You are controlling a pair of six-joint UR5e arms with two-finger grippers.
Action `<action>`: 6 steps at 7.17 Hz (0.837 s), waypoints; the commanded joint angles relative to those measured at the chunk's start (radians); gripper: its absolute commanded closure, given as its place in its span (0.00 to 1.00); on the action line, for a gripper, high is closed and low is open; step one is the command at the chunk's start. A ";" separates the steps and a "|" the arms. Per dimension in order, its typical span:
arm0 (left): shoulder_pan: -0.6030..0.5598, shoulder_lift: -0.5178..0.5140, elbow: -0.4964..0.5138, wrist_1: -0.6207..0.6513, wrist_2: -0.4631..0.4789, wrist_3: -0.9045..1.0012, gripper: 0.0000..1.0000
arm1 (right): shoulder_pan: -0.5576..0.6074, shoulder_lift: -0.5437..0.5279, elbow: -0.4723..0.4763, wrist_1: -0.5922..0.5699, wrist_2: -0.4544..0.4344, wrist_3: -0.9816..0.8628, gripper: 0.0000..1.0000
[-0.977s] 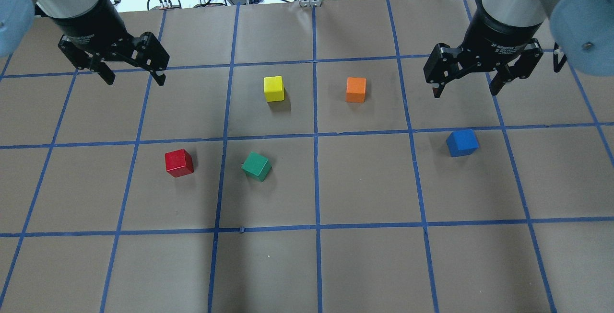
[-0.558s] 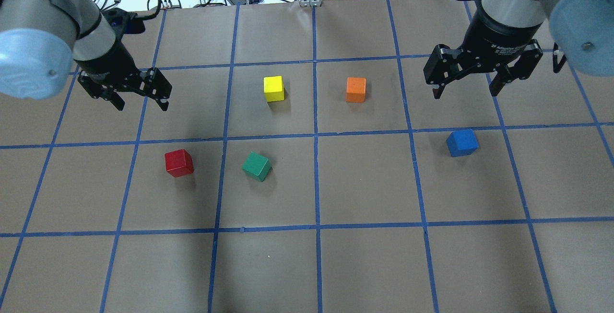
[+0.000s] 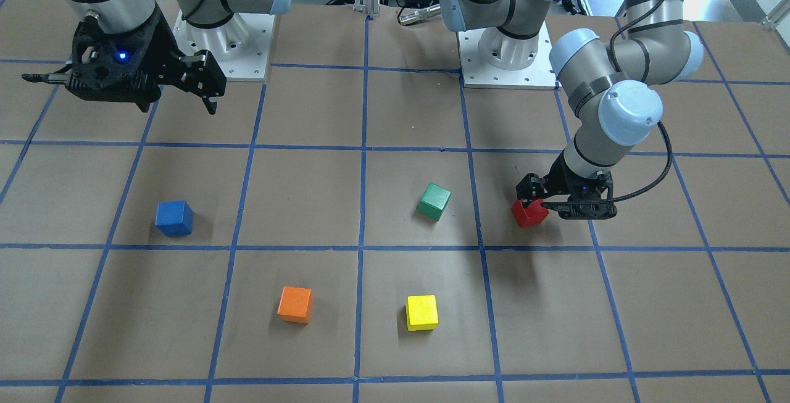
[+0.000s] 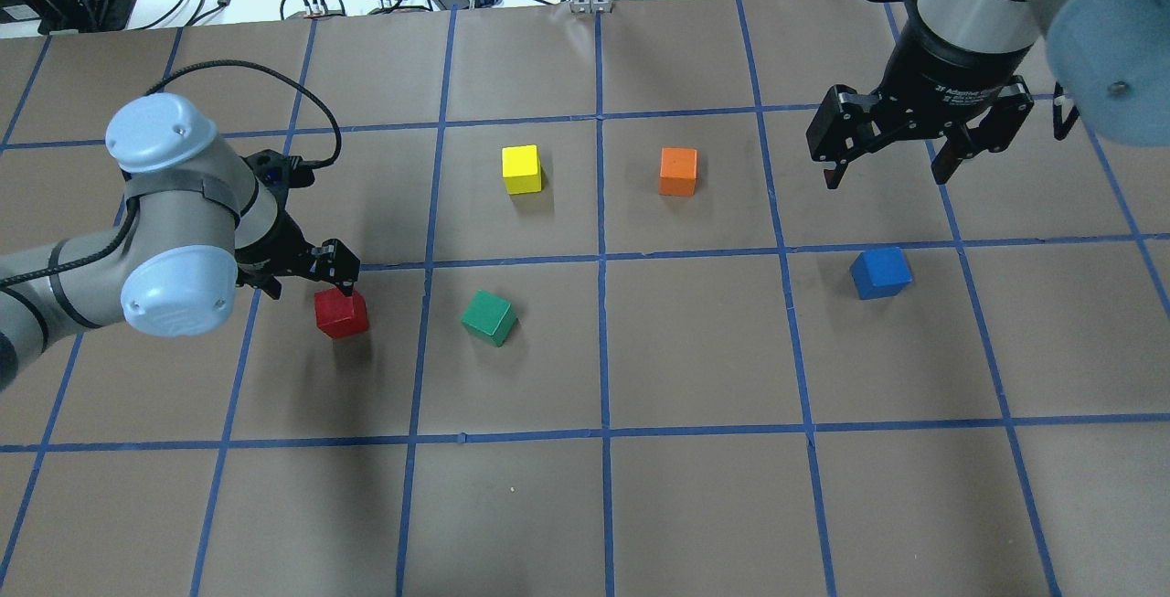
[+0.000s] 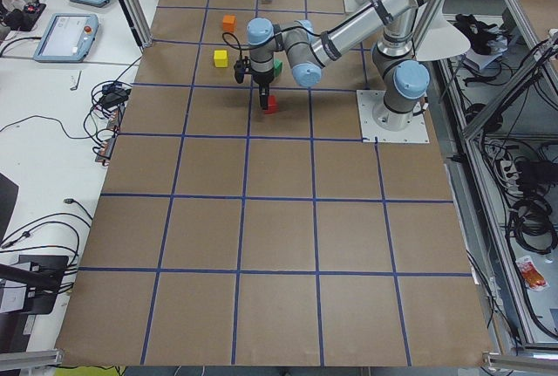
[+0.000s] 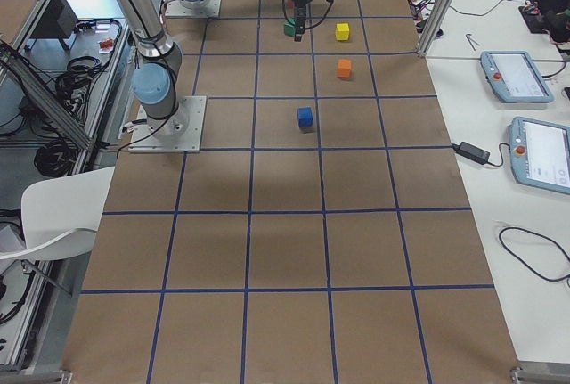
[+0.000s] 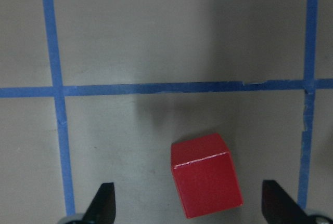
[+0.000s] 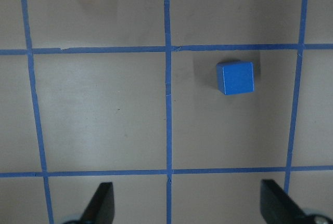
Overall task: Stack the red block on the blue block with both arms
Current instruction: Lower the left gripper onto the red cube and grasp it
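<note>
The red block (image 4: 341, 314) sits on the brown paper at the left; it also shows in the front view (image 3: 529, 213). My left gripper (image 4: 306, 282) is low over it, open and empty. In the left wrist view the red block (image 7: 206, 182) lies between the two fingertips (image 7: 105, 203), nearer the right one and turned a little. The blue block (image 4: 880, 272) sits at the right, seen also in the right wrist view (image 8: 235, 77). My right gripper (image 4: 887, 167) hovers open and empty, high and beyond the blue block.
A green cube (image 4: 489, 317) lies right of the red block. A yellow cube (image 4: 522, 169) and an orange cube (image 4: 678, 171) sit further back in the middle. Blue tape lines grid the table (image 4: 695, 506). Cables lie past the far edge.
My left arm has swung in and come down from the far left corner to just over the red block, still open. The right arm and all the cubes have not moved.
</note>
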 commanded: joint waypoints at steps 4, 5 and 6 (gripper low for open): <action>-0.008 -0.062 -0.037 0.087 -0.001 -0.072 0.99 | 0.000 0.000 0.000 -0.005 0.000 0.001 0.00; -0.012 -0.055 -0.022 0.079 -0.004 -0.072 1.00 | 0.000 0.000 0.000 0.001 -0.001 0.001 0.00; -0.026 -0.028 0.018 0.035 -0.010 -0.072 1.00 | 0.000 -0.002 -0.002 -0.005 0.002 0.005 0.00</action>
